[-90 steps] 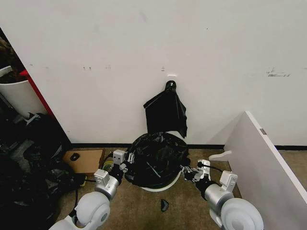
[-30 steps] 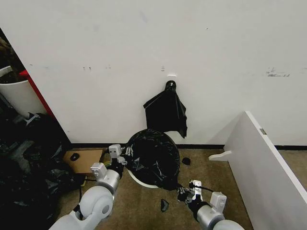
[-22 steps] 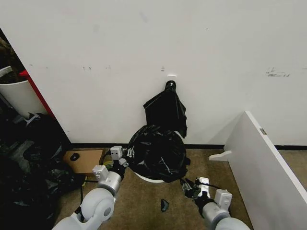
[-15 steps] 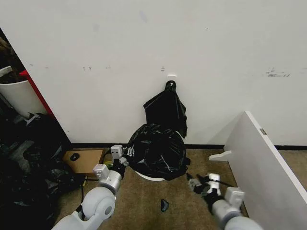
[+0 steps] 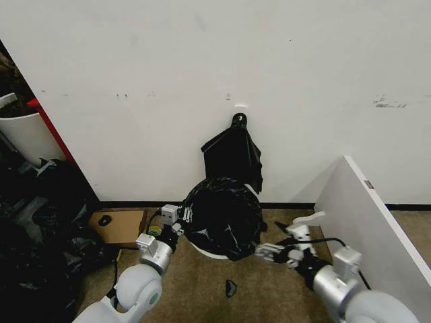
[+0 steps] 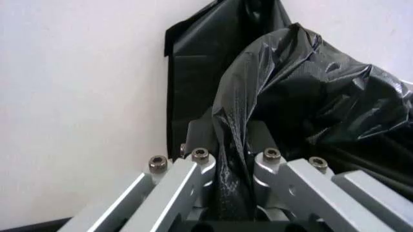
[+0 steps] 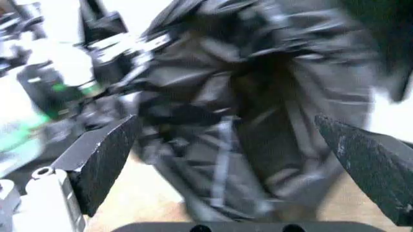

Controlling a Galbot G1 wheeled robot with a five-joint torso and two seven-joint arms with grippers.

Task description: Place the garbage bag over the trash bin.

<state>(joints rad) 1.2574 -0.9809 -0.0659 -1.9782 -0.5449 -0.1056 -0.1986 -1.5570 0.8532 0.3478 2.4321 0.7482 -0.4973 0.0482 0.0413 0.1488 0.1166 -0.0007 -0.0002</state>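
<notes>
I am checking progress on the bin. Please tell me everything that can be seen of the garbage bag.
The garbage bag is thin, glossy black plastic, crinkled and loose. It is draped over the trash bin, hiding all but a strip of the bin's pale base, and stands by the wall. The left end effector is shut on a fold at the bag's left side, seen closely in the left wrist view. The right end effector is open, beside its lower right, not touching.
</notes>
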